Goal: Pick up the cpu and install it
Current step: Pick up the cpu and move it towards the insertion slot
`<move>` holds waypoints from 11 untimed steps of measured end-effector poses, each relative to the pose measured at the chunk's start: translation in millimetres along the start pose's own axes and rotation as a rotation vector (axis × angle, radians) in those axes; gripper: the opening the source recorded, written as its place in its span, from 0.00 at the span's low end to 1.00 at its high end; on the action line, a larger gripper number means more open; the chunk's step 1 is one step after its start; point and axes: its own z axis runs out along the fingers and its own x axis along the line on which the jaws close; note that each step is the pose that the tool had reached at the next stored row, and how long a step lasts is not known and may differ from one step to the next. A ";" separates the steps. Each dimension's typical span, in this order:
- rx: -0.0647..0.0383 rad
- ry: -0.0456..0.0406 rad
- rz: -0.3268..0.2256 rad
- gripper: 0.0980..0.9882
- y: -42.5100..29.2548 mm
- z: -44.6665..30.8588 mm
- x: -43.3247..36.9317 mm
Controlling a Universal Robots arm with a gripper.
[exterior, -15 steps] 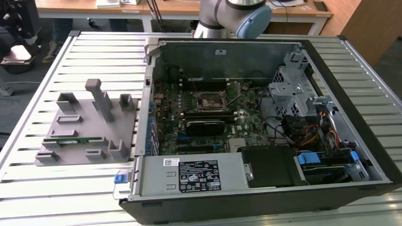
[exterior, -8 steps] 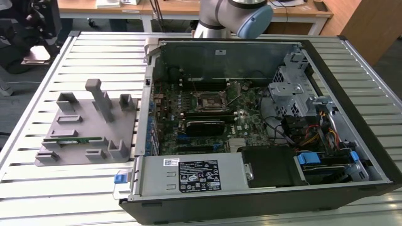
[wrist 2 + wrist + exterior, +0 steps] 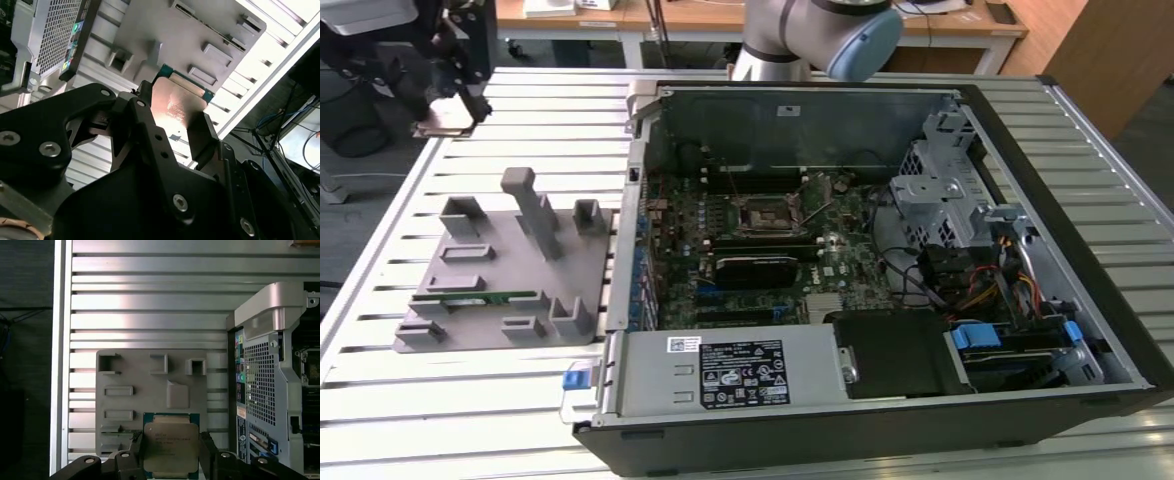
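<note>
As the arm hangs over the table, its gripper clamps the cpu

We see bright, even light; glare streaks the table slats, and the cpu shines pink.

One cpu, one grey tray, one memory stick, one computer case

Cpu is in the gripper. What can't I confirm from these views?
1. Edge of the cpu nearest the gripper: first wrist view, cut off at the picture's edge.
2. How the gripper meets the cpu's sides: second wrist view, covered by the gripper's own black linkage.
3. Pins and latch of the socket: exterior view, too small.
</note>
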 end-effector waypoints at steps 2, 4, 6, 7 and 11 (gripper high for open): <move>0.000 0.0001 0.000 0.48 0.4 0.3 -9.2; 0.000 0.0000 0.000 0.48 0.8 0.7 -18.1; 0.000 0.0000 0.000 0.48 1.4 1.0 -27.1; 0.000 0.0001 0.000 0.48 1.6 1.1 -31.6; 0.000 0.0002 0.000 0.48 3.0 1.6 -49.9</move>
